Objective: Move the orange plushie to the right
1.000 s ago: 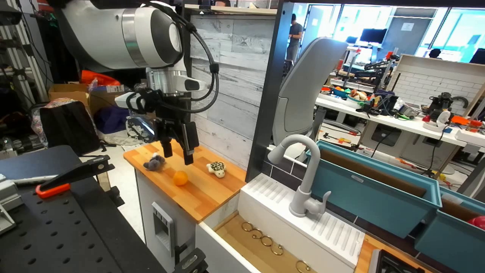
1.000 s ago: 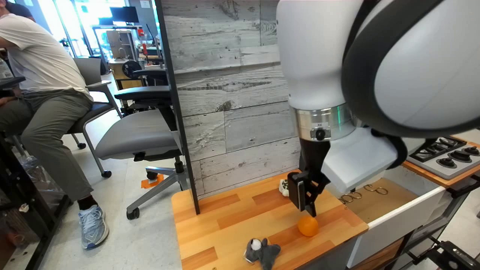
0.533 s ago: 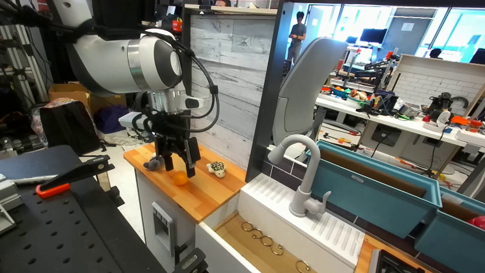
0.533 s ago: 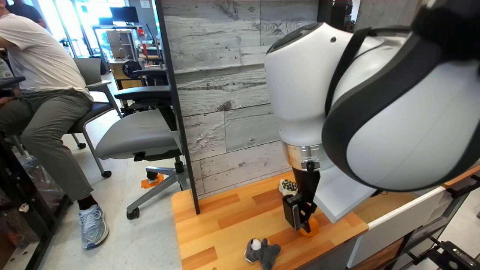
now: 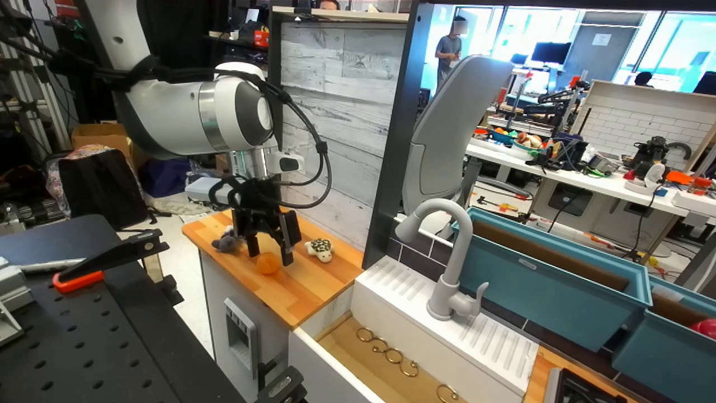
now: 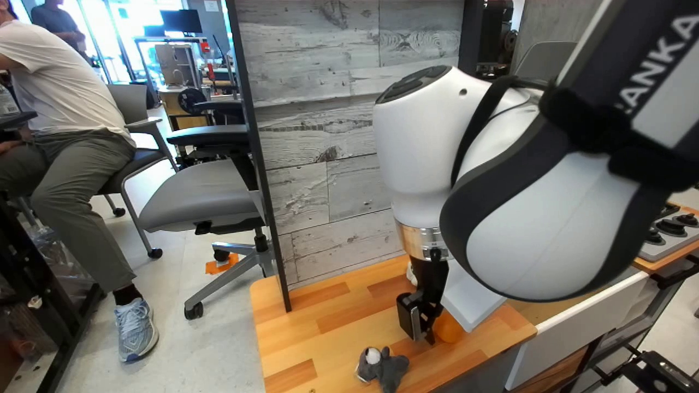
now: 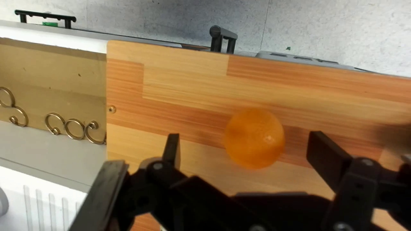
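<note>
The orange plushie (image 5: 268, 264) is a small, round, bright orange ball on the wooden countertop (image 5: 313, 285). It also shows in an exterior view (image 6: 449, 328), partly covered by the gripper and arm. My gripper (image 5: 271, 254) is open and points down, with its fingertips low over the counter beside the ball. In the wrist view the plushie (image 7: 254, 138) appears between the two spread fingers (image 7: 244, 141), with a visible gap on each side. The fingers do not touch it there. In an exterior view the gripper (image 6: 423, 334) stands just left of the ball.
A grey plush toy (image 6: 382, 367) lies on the counter near the gripper. A white toy with a dark spotted shell (image 5: 320, 250) sits toward the plank wall (image 5: 335, 140). An open drawer (image 7: 51, 80) with metal rings and a sink ledge with a faucet (image 5: 447, 291) adjoin the counter.
The gripper has come down from above the counter to low beside the orange plushie, staying open. The plushie and the other toys have not visibly moved.
</note>
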